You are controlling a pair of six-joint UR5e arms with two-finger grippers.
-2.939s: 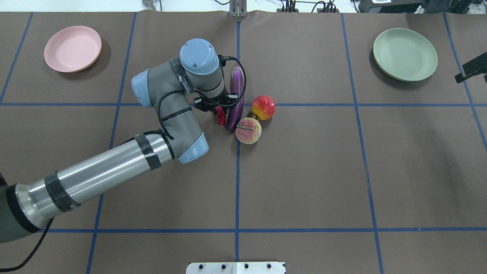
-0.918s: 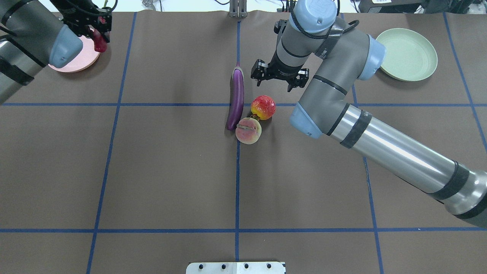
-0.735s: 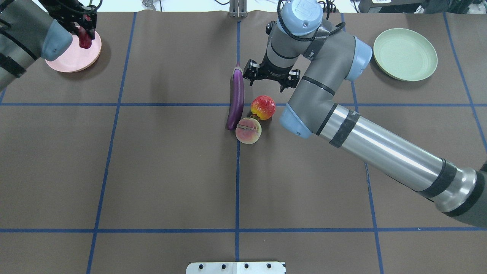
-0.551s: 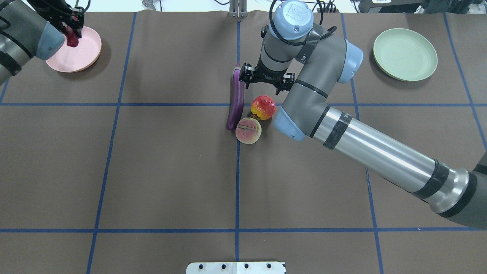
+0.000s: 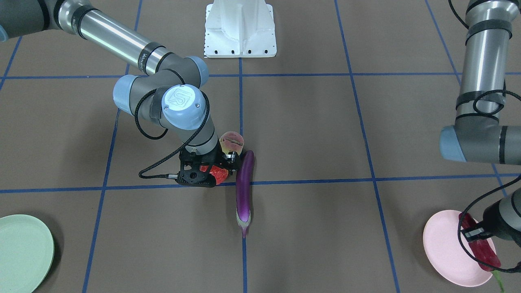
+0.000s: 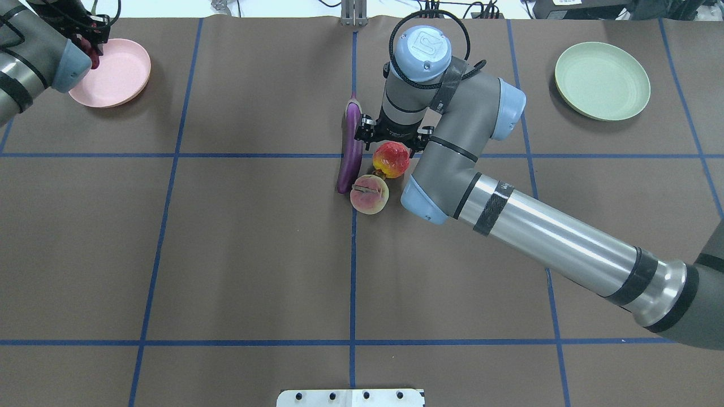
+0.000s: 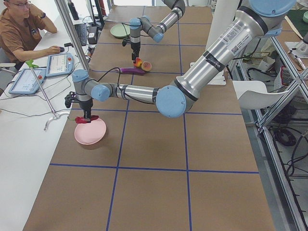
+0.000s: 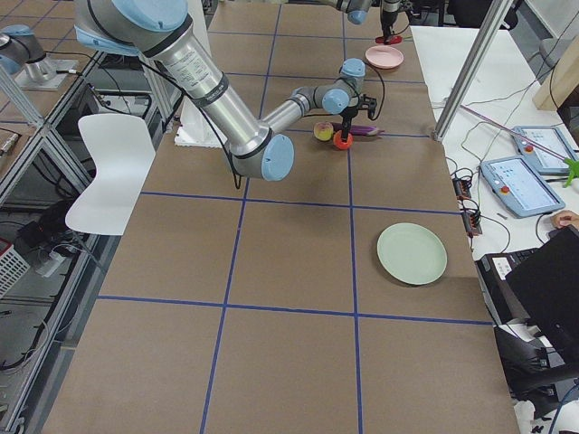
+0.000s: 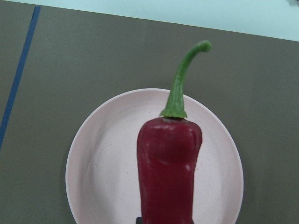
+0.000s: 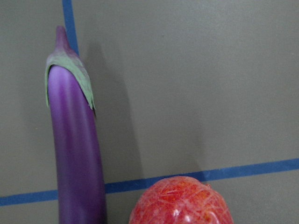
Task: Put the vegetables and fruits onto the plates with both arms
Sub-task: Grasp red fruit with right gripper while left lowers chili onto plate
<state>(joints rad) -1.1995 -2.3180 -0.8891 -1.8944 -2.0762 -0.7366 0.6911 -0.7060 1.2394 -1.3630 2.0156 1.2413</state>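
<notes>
My left gripper [image 6: 90, 46] is shut on the dark red chili pepper [image 9: 169, 172] and holds it just over the pale pink plate [image 6: 116, 73] at the far left; the pepper's green stem points away. The front view also shows the chili [image 5: 484, 252] above that plate [image 5: 443, 252]. My right gripper [image 6: 392, 148] is open, low over the red-orange fruit [image 6: 390, 160], one finger on each side of it. The purple eggplant [image 6: 352, 150] lies just left of it and the peach [image 6: 369, 195] just in front. The mint green plate [image 6: 602, 81] is bare at the far right.
The white base block [image 5: 240, 28] stands at the robot's edge of the table. Blue tape lines divide the brown mat. An operator [image 7: 21, 29] sits by tablets past the table's far edge.
My left arm has carried the chili from the pile to over the pink plate. My right arm has come in from the right and dropped over the red-orange fruit.
</notes>
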